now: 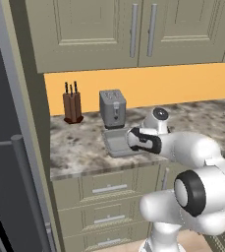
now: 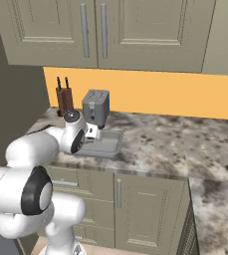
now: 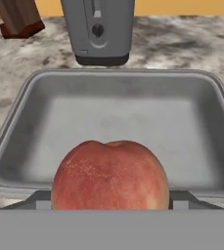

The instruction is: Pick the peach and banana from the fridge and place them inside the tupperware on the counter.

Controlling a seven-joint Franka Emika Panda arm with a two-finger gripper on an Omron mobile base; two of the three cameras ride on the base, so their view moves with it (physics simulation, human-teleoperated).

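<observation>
Step in hand: delivery of fruit 1 of 2. The peach point(image 3: 110, 175) sits low in the hand view, held in the hand point(image 3: 110, 202); the grey fingers show at the bottom of the view on either side of the fruit, clamping it.

Position: the peach hangs at the near rim of the tupperware point(image 3: 15, 127), which lies open below and ahead with a bare grey floor. In the left base view the hand point(image 1: 133, 139) is over the near right part of the tray point(image 1: 115, 143); in the right base view the wrist covers the tray's left end point(image 2: 105, 144).

Surroundings: tupperware rests on the tabletop point(image 1: 79, 147), just in front of the toaster point(image 1: 112, 108). Knife block point(image 1: 72, 106) stands to the toaster's left, apart from the tray. Fridge point(image 1: 11, 147) at far left edge of the left base view, its bar handle visible.

Next move, as judged: carry the peach a little further forward over the tray's middle, lower, then part the fingers. Round fruit may roll, so release low. The banana is not yet in the tray and needs a trip to the fridge.
</observation>
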